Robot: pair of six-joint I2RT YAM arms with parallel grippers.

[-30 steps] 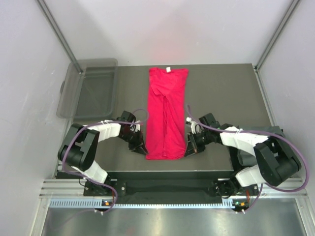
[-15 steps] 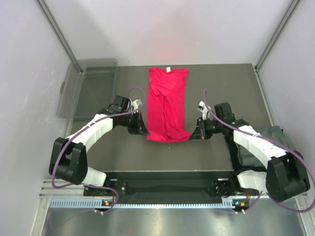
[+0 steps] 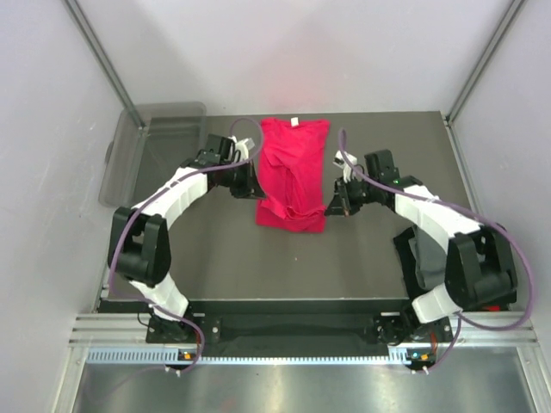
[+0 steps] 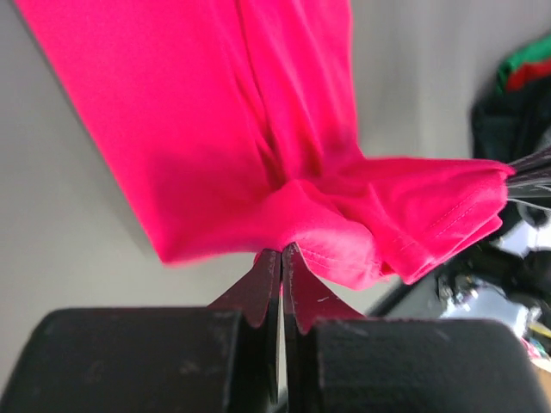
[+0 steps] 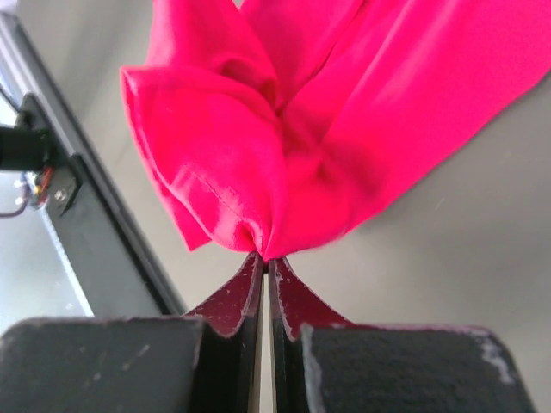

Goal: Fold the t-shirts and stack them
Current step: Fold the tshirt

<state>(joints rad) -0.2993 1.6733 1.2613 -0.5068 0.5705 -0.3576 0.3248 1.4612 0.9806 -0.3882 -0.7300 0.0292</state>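
A bright red t-shirt (image 3: 293, 163) lies lengthwise on the dark table, its collar and white tag (image 3: 294, 121) at the far end. Its near end is lifted and doubled back over the rest. My left gripper (image 3: 257, 190) is shut on the left corner of that raised hem. The left wrist view shows red cloth (image 4: 215, 112) pinched at the tips of the left gripper (image 4: 281, 251). My right gripper (image 3: 330, 209) is shut on the right corner. The right wrist view shows bunched cloth (image 5: 344, 112) at the right gripper's (image 5: 265, 256) tips. Dark grey cloth (image 3: 419, 258) lies at the right, partly behind my right arm.
A clear plastic bin (image 3: 155, 159) stands at the table's back left corner, close behind my left arm. The table's front edge (image 3: 284, 301) runs just ahead of the arm bases. Slanted frame posts rise at both back corners.
Both grippers have carried the shirt's near hem from the front of the table toward the collar. The shirt's near part now lies folded over and the arms reach farther out.
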